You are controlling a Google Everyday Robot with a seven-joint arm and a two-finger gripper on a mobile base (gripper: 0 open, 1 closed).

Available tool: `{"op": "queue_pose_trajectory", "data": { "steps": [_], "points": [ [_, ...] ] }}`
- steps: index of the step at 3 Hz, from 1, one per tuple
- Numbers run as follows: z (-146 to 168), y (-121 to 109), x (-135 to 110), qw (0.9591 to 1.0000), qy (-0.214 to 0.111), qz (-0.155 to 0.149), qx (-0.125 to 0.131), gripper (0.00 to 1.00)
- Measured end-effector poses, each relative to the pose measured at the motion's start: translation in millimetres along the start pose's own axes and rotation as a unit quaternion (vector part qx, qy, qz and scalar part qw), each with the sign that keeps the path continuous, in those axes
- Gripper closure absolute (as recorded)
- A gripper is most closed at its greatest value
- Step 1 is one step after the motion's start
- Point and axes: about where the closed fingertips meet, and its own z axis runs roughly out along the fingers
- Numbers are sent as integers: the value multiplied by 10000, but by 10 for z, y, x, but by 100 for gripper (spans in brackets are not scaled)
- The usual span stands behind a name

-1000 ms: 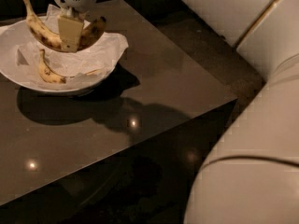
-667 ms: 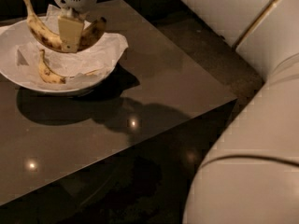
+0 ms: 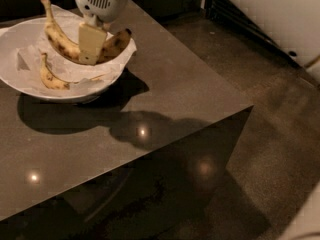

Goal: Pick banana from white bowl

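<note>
The speckled yellow banana (image 3: 59, 40) is held curved above the white bowl (image 3: 17, 41), stem up at the far left and dark tip over the right rim. The bowl, lined with crumpled white paper (image 3: 120, 56), stands at the table's far left. My gripper (image 3: 90, 53) comes down from the top edge over the bowl. One cream finger (image 3: 91, 41) crosses the front of the banana's middle and the banana passes behind it, so the gripper looks shut on it. The other finger is hidden.
A smaller, paler banana (image 3: 51, 77) lies in the bowl's front left. The dark glossy table (image 3: 175, 94) ends at a corner on the right, with brown floor (image 3: 280, 124) beyond. A white part of my arm shows at the upper right.
My white arm has shifted, and it now fills much less of the right side. The gripper and the speckled banana have moved together a little to the right above the bowl.
</note>
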Motion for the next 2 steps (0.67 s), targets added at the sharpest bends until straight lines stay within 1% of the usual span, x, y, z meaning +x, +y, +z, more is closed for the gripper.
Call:
{"op": "queue_pose_trajectory", "data": {
  "steps": [1,2],
  "points": [
    [-74,122,247,9995,-6,319,-6,100],
    [-74,122,247,9995,-7,319,-5,100]
  ]
}}
